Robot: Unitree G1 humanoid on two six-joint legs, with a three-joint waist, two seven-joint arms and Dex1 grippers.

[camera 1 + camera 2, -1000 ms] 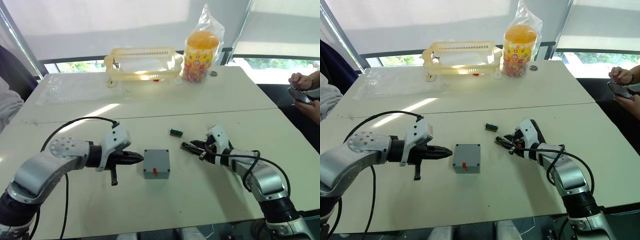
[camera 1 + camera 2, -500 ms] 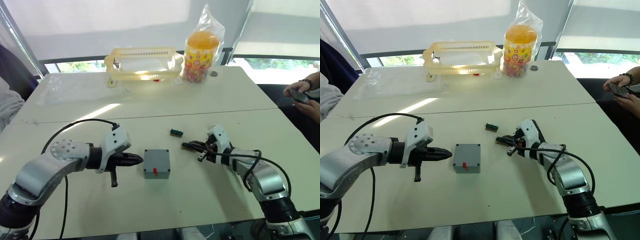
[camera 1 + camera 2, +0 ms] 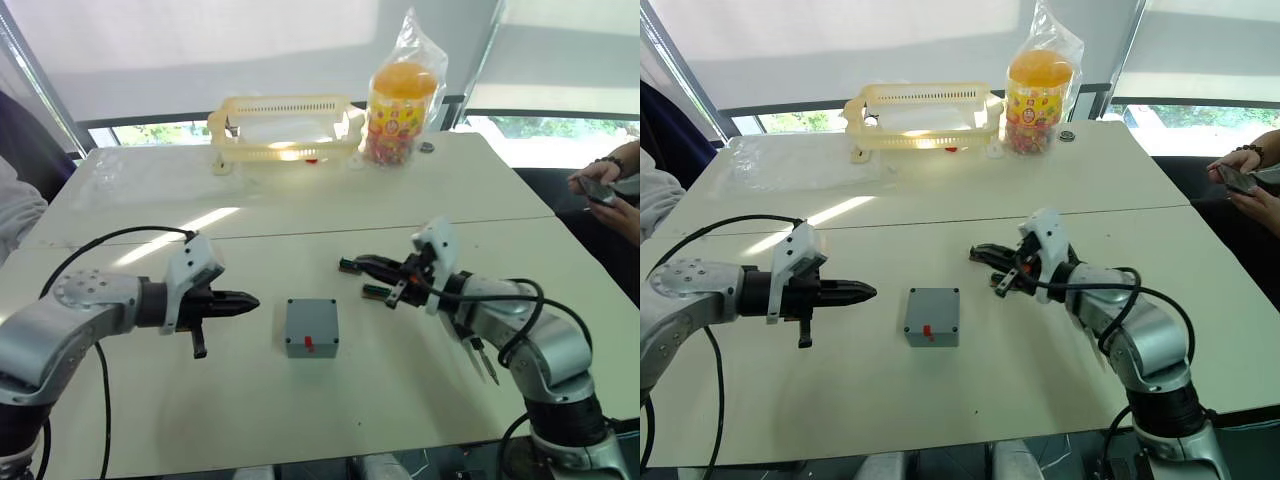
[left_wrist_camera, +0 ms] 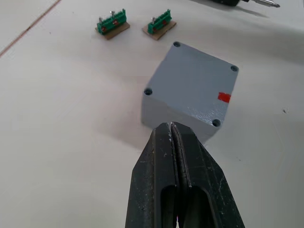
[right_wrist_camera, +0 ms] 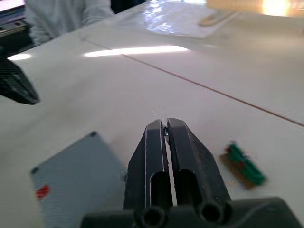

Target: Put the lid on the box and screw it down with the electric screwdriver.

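The grey-blue box [image 3: 311, 347] stands at the table's middle with a small red mark by its near edge. The lid [image 4: 190, 80] lies flat on it, a screw hole in each corner. My left gripper [image 3: 252, 299] is shut and empty, pointing at the box from a short gap on its left. My right gripper [image 3: 347, 264] is shut on a small screw and hovers beyond the box's far right corner, over a small green block [image 5: 244, 166]. The electric screwdriver [image 3: 484, 362] lies on the table under my right forearm, mostly hidden, its metal bit [image 4: 264, 4] showing.
Two green blocks [image 4: 112, 23] lie side by side beyond the box. At the table's far side stand a yellow slotted basket [image 3: 285, 125] and a bagged snack jar [image 3: 400, 100]. A person's hands [image 3: 600, 188] hold a phone at the right edge.
My left gripper has drawn back to the left, away from the box. My right gripper has risen off the table and swung forward-left to above the green block. The box has stayed put.
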